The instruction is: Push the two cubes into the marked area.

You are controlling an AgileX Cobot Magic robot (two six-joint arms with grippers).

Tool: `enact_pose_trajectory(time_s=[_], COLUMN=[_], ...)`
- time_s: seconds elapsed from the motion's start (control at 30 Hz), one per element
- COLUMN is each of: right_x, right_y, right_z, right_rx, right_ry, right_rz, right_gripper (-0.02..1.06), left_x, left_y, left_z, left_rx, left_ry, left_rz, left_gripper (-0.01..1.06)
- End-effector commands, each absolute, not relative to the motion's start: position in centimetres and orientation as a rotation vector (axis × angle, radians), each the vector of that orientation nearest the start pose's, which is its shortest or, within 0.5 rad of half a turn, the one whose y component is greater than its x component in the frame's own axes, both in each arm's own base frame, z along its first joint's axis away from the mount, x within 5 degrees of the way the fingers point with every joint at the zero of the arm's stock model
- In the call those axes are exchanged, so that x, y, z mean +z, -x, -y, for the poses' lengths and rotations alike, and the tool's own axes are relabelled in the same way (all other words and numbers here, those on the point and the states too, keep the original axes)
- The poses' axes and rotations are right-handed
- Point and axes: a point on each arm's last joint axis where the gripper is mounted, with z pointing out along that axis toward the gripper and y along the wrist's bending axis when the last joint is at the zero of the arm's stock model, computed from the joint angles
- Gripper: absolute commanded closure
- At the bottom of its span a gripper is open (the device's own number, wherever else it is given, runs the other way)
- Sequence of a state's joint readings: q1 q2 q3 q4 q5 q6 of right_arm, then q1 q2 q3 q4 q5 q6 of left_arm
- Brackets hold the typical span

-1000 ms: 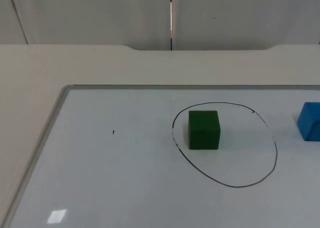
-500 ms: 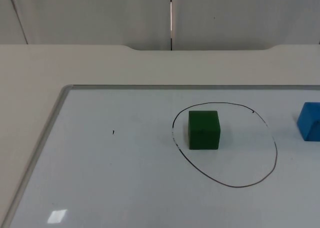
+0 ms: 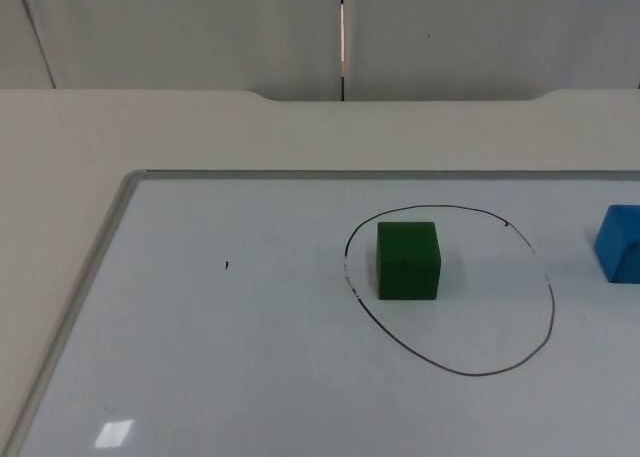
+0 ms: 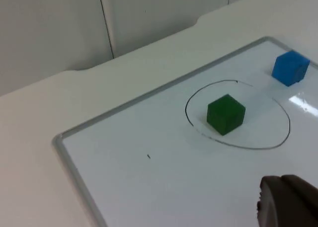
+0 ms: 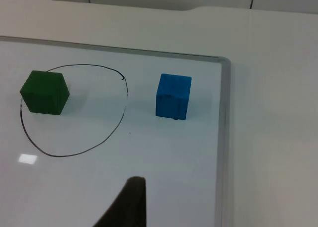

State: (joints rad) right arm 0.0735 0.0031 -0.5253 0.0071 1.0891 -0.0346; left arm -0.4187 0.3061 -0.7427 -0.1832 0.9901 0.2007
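A matte green cube (image 3: 408, 261) sits inside the hand-drawn black loop (image 3: 548, 307) on the glossy whiteboard (image 3: 200, 357). The blue cube (image 5: 173, 96) rests outside it. Both claws hover above; the left is shut, while the right one's spread cannot be told.

light: bright, even | glare: patch on whiteboard (image 3: 114, 434) | shadows: soft

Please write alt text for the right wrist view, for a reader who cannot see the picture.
A green cube sits inside a hand-drawn black outline on a whiteboard, while a blue cube stands outside the outline, between it and the board's metal edge. One dark fingertip of the right end effector hangs over the board, apart from both cubes.
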Motion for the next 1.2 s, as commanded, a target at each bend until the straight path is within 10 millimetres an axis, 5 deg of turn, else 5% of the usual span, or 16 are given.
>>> enact_pose_trajectory(time_s=[0.0,0.63,1.17], right_x=[28.0,28.0,28.0], right_y=[0.8,0.8,0.8], right_z=[0.0,0.0,0.0], right_rx=[0.029,0.029,0.029], right_ry=[0.106,0.106,0.106], right_rz=[-2.044,-2.044,-2.044], right_gripper=[-0.01,-0.01,-0.01], left_x=[34.4,28.6,27.5], left_y=[-1.5,0.7,0.6], left_z=[2.1,0.2,0.1], left_rx=[-0.342,-0.344,-0.318], left_ry=[-0.614,-0.416,-0.424], left_rz=[-1.96,-1.953,-2.032], left_gripper=[1.05,1.05,1.05])
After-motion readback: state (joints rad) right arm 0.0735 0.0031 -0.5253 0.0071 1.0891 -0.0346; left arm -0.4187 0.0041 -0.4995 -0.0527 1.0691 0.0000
